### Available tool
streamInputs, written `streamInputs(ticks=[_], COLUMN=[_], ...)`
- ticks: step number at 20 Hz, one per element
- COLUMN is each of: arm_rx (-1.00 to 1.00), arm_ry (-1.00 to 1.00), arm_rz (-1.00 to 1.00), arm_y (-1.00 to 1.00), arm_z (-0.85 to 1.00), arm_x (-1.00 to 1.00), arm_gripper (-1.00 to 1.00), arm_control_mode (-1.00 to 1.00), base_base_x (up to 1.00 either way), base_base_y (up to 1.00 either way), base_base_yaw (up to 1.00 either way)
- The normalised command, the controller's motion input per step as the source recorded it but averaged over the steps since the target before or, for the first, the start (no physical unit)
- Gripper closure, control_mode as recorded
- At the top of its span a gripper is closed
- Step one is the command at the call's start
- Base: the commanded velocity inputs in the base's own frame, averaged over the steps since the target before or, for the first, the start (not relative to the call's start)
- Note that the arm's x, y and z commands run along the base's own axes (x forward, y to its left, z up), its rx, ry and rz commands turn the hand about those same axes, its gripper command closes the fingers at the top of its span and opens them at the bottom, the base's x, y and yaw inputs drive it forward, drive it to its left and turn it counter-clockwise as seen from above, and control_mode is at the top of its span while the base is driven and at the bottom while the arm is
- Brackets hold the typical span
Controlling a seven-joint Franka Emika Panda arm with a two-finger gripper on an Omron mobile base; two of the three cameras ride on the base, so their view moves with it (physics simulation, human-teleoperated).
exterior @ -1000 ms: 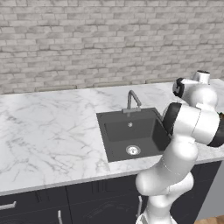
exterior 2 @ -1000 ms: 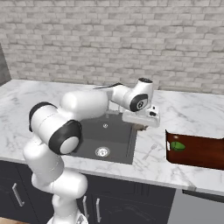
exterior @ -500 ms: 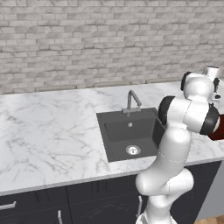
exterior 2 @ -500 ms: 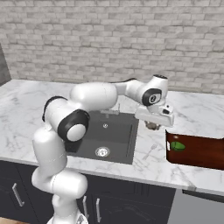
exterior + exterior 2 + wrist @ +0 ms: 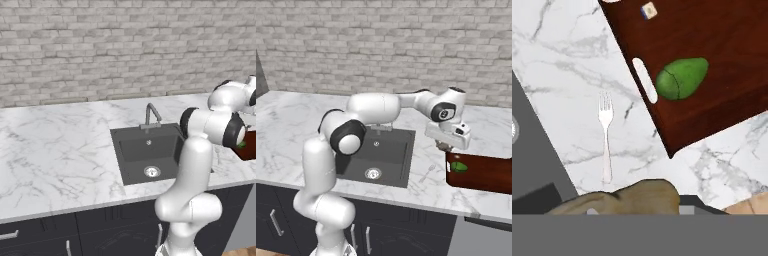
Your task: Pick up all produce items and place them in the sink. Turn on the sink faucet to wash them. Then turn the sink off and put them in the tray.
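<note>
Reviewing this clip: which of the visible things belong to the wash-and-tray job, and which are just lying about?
Part of the job:
- shiny green fruit, lying in the tray
- tan-brown lumpy piece, held in the end effector
- dark reddish-brown rectangular tray
- dark grey sink basin
- thin grey metal faucet

Just lying about:
- silver fork on the white marble counter, between sink and tray

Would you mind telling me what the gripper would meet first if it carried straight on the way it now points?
Most likely the bare marble counter near the fork, just short of the tray holding the green fruit. The gripper carries the tan-brown piece, which would probably touch down first; depth is unclear.
</note>
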Motion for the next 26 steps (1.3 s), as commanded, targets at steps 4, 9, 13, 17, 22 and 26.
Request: streamInputs(ticks=[4,9,13,17,22,26], arm_rx=[0.00,-0.01,-0.04,-0.04,-0.02,-0.01], arm_ry=[0.00,0.00,0.00,-0.01,0.00,0.00], arm_rz=[-0.21,-0.22,-0.20,-0.18,-0.15,-0.12], arm_y=[-0.42,-0.42,-0.39,-0.46,-0.40,-0.35], arm_z=[-0.05,-0.12,-0.25,-0.29,-0.25,-0.26], arm_x=[-0.10,-0.01,-0.01,0.00,0.02,0.07], arm_gripper=[1.00,1.00,1.00,1.00,1.00,1.00], arm_control_mode=[-1.00,-1.00,-1.00,-1.00,-1.00,-1.00], base_base_x=[0.00,0.00,0.00,0.00,0.00,0.00], base_base_y=[0.00,0.00,0.00,0.00,0.00,0.00], base_base_yaw=[0.00,0.00,0.00,0.00,0.00,0.00])
